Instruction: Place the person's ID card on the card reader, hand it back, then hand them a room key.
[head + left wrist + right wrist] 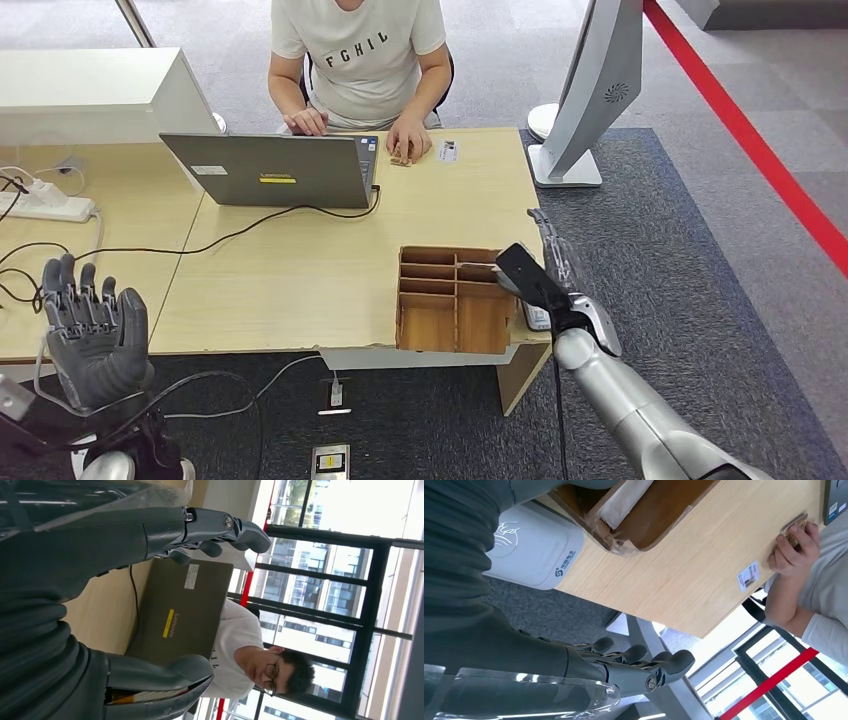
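Note:
A person sits at the far side of the desk, one hand on a small brown card-like thing (402, 154) (794, 529) and the other at the laptop (268, 170). My right hand (540, 276) (634, 667) hovers at the desk's near right corner, fingers spread and empty. It is beside the wooden compartment box (455, 300) (659, 522) and above the white card reader (537, 318) (531, 547). A white card (624, 502) lies in one compartment of the box. My left hand (90, 330) (150, 535) is raised at the near left, off the desk, fingers apart and holding nothing.
A small printed label (447, 150) (749, 575) is stuck on the desk near the person. Cables and a power strip (45, 205) lie on the left table. A white monitor stand (575, 120) rises to the right of the desk. The desk's middle is bare wood (300, 270).

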You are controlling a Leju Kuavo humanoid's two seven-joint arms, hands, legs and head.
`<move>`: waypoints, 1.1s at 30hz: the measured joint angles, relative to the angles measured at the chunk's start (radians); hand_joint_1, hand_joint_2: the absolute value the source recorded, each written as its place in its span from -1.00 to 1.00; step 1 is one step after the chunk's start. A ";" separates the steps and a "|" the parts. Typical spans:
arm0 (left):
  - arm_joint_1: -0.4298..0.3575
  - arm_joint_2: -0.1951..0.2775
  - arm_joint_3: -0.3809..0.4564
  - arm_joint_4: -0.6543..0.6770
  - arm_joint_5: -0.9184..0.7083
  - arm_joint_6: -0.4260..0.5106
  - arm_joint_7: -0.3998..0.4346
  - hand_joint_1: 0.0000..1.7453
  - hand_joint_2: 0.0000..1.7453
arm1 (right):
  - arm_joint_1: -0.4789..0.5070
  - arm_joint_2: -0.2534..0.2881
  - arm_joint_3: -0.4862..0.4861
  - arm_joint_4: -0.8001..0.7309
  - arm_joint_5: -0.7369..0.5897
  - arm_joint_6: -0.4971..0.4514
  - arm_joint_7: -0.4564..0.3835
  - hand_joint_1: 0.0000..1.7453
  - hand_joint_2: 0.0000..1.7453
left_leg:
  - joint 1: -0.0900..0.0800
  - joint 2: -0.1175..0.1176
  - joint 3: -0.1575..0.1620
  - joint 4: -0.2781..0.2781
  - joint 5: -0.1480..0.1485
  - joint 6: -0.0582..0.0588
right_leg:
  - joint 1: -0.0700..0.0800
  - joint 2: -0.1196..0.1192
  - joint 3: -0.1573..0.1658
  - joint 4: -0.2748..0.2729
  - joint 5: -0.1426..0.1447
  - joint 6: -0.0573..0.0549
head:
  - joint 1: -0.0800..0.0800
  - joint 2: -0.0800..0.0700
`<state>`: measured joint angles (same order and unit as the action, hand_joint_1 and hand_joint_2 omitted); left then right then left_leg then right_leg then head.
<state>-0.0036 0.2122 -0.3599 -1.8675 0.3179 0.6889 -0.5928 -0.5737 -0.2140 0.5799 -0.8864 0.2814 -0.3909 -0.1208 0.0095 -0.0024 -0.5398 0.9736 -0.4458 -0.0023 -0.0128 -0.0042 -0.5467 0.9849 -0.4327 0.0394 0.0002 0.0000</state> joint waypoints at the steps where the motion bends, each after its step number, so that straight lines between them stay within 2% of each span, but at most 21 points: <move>1: -0.002 0.000 0.000 0.001 0.003 0.000 -0.001 -1.00 1.00 | 0.001 -0.002 0.000 -0.003 -0.003 0.001 0.001 -1.00 1.00 | 0.000 0.000 0.000 0.000 0.000 0.000 | 0.000 0.000 0.000 0.000 0.000 0.000 | 0.000 0.000; 14: -0.010 0.006 -0.002 0.017 0.013 0.000 -0.010 -1.00 1.00 | 0.004 -0.009 -0.001 -0.080 -0.099 0.021 -0.013 -1.00 1.00 | 0.000 0.000 0.000 0.000 0.000 0.000 | 0.000 0.000 0.000 0.000 0.000 0.000 | 0.000 0.000; 22: -0.006 0.008 -0.001 0.017 0.018 0.000 -0.017 -1.00 1.00 | 0.019 -0.017 0.012 -0.156 -0.083 0.112 0.023 -1.00 1.00 | 0.000 0.000 0.000 0.000 0.000 0.000 | 0.000 0.000 0.000 0.000 0.000 0.000 | 0.000 0.000; 33: 0.021 0.019 0.008 0.016 0.004 0.000 -0.009 -1.00 1.00 | 0.107 -0.073 0.034 -0.218 -0.077 0.148 0.070 -1.00 1.00 | 0.000 0.000 0.000 0.000 0.000 0.000 | 0.000 0.000 0.000 0.000 0.000 0.000 | 0.000 0.000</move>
<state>0.0179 0.2310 -0.3524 -1.8512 0.3222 0.6889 -0.6016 -0.4669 -0.2872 0.6138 -1.1042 0.2045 -0.2432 -0.0508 0.0095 -0.0025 -0.5403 0.9735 -0.4459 -0.0022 -0.0128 -0.0042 -0.5466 0.9847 -0.4328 0.0394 0.0003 0.0000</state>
